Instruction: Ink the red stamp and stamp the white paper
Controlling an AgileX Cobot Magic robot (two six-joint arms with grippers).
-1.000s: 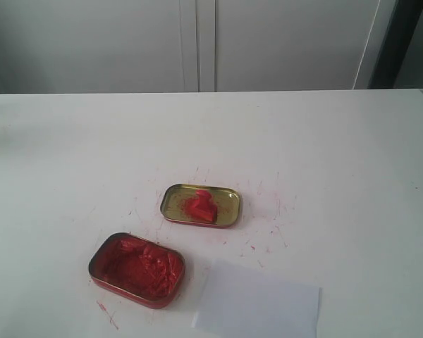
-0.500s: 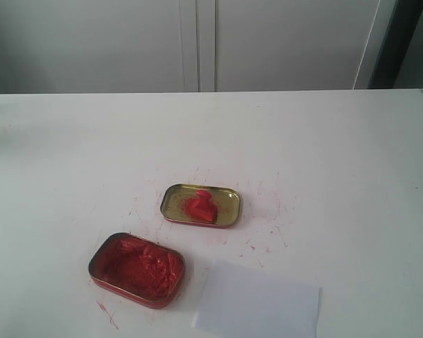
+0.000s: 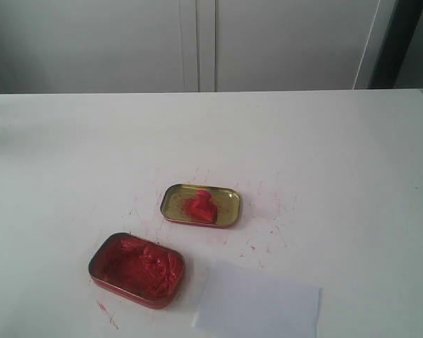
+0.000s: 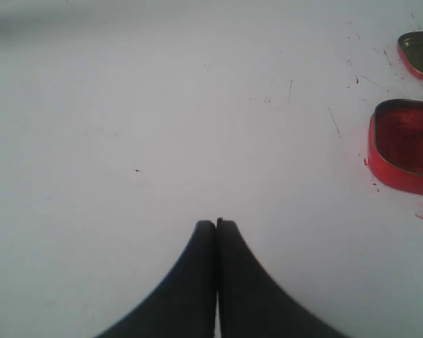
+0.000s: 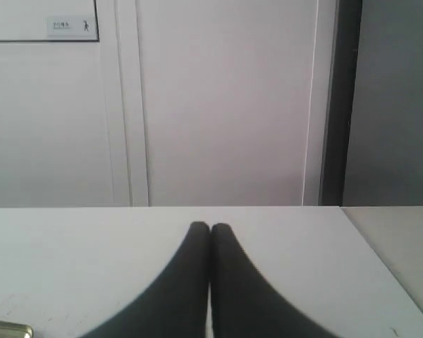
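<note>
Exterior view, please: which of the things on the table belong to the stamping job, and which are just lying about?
Job:
stamp
ink tin
paper

Lying about:
gold tin, which holds the stamp
red specks on the table

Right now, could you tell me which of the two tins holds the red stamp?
The gold tin holds the red stamp; the other tin, red-walled, holds only ink paste.

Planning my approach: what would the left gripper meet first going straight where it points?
Only white tabletop shows ahead of the left gripper; the red-filled rectangular ink tin lies off that line, though depth is unclear.
</note>
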